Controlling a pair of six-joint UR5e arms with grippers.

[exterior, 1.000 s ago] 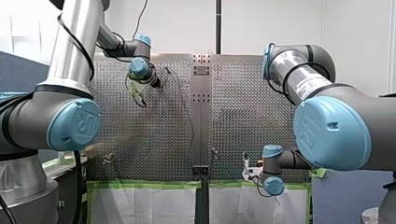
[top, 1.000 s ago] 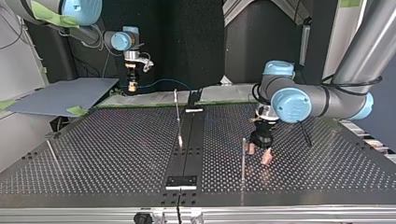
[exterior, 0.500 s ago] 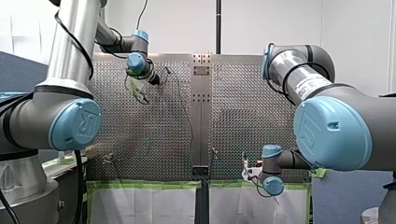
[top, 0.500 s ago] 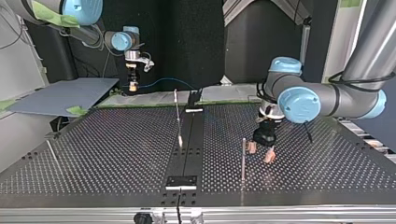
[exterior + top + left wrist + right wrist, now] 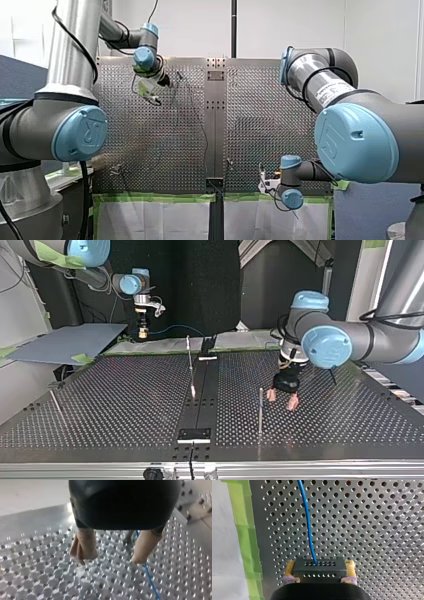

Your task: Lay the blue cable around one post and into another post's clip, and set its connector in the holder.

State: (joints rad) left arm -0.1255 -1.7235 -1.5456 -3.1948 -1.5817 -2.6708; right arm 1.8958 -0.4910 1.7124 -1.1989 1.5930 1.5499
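Right wrist view logged one dark connector (image 5: 319, 566), rigid, pinched by its flat sides in my right gripper (image 5: 319, 574) near the perforated table (image 5: 374, 530)'s taped edge; blue cable (image 5: 308, 525) trailing across the table, thin, light, limp, probably best gripped near that block; my left gripper (image 5: 112, 555) spread, holding nothing.

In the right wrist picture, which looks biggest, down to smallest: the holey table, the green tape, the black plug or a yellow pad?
1. holey table
2. green tape
3. black plug
4. yellow pad, only slivers showing.
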